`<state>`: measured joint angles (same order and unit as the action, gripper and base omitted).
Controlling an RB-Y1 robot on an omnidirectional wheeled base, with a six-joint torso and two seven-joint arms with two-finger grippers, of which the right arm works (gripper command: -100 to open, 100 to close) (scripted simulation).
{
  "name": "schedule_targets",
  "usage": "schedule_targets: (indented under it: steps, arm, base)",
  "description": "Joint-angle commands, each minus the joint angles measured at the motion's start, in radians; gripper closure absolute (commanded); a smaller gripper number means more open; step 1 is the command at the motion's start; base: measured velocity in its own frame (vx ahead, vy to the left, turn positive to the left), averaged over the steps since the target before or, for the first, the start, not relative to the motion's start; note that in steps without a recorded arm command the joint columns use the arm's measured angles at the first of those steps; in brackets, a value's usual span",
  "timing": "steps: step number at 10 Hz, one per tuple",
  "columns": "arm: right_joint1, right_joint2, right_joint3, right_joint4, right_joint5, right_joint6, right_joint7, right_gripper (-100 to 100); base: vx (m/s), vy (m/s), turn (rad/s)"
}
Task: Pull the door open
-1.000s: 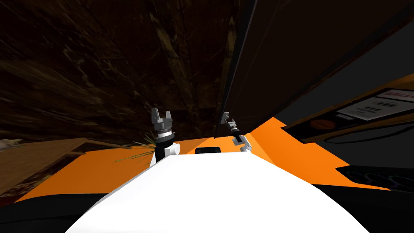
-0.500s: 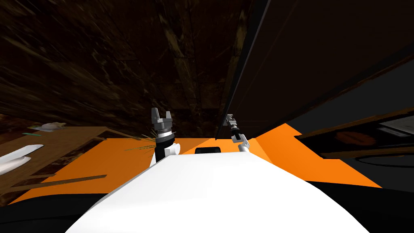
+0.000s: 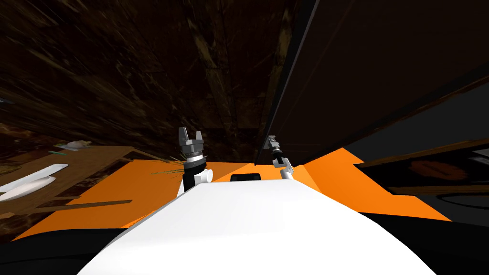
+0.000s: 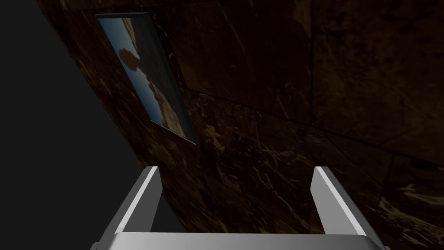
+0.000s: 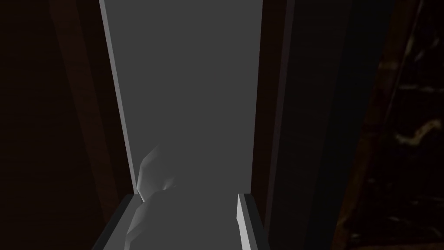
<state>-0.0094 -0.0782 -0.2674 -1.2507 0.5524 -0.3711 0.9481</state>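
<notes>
My right pincer (image 3: 272, 141) is at the grey handle of the dark door (image 3: 382, 71), just ahead to my right; the left pincer (image 3: 190, 137) hangs open. Pull under way, I judge. Next: draw back along its arc.

Well left of the left gripper (image 3: 190, 136), a wooden table (image 3: 95, 160) bears what may be white dishes (image 3: 28, 186); orange floor (image 3: 143, 191) below, dark marbled wall (image 3: 119, 71) ahead.
</notes>
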Motion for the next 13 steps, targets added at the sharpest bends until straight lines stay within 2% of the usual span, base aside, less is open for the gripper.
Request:
schedule_targets:
  steps: [1,4,5,9,13]
  arm:
    - [0.0,0.001,0.001,0.0,0.0,0.0,0.0,100]
    - [0.0,0.001,0.001,0.0,0.0,0.0,0.0,100]
    - [0.001,-0.005,-0.002,0.002,-0.029,-0.001,-0.037,100]
    - [0.003,-0.017,-0.004,0.008,-0.099,-0.006,-0.123,100]
    - [0.006,-0.033,-0.006,0.016,-0.201,-0.013,-0.235,100]
  base:
    - [0.002,0.009,-0.006]
    - [0.0,0.0,0.0]
    - [-0.025,-0.011,0.115]
    - [-0.045,-0.022,0.125]
    - [-0.058,-0.026,0.155]
